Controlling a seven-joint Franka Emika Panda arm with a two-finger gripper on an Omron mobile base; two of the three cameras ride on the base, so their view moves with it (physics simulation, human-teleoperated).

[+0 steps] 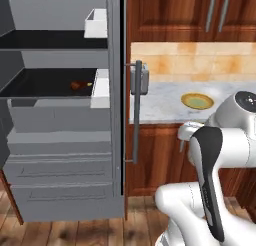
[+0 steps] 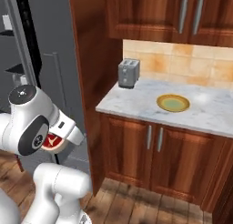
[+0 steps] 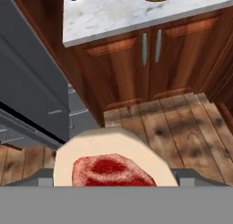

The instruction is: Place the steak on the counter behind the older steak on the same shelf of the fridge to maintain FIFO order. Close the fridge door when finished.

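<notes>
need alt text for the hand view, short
Close up, the steak, red-topped with a pale cream rim, sits at the claw. Beyond it lie wooden floorboards, reddish-brown cabinet doors under the marbled counter, and the grey fridge to the left.

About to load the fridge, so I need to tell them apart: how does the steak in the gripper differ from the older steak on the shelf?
The steak is bright red with a wide cream rim; the older steak is a dim reddish-brown to orange lump with no pale rim visible. The steak sits held at the gripper over the wood floor; the older steak lies on the black shelf inside the open fridge. Both are small pieces of meat.
</notes>
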